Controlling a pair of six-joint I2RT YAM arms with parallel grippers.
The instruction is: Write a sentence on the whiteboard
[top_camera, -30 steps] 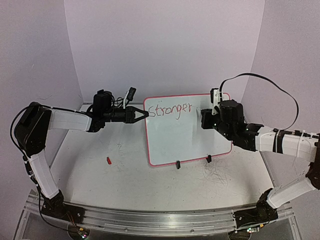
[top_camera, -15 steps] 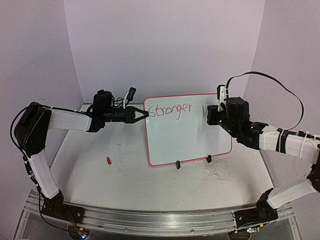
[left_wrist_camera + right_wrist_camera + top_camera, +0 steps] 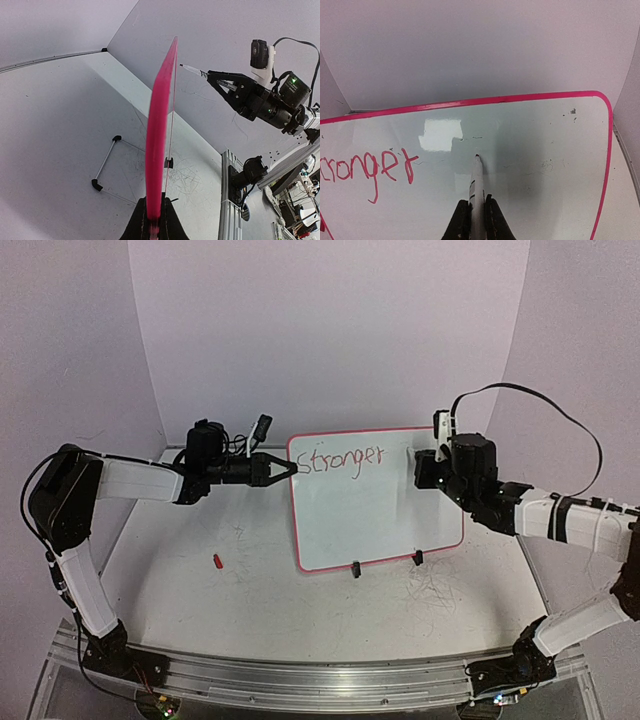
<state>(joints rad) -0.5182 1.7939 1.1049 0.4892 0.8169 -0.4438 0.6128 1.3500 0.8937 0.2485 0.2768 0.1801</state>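
Right end effector level, clamped marker tip just beside whiteboard.

Only the right arm moves. The right gripper is now higher and further right than a second ago. Back then it sat lower and overlapped more of the board's right side; now it's nearer the top right corner. The marker goes with it. The wrist camera shifts up and right too. The forearm slides toward the right edge of the frame. The cable loop arcs wider and further right. Most of the move falls in the first half second; since then there's only slight drift.
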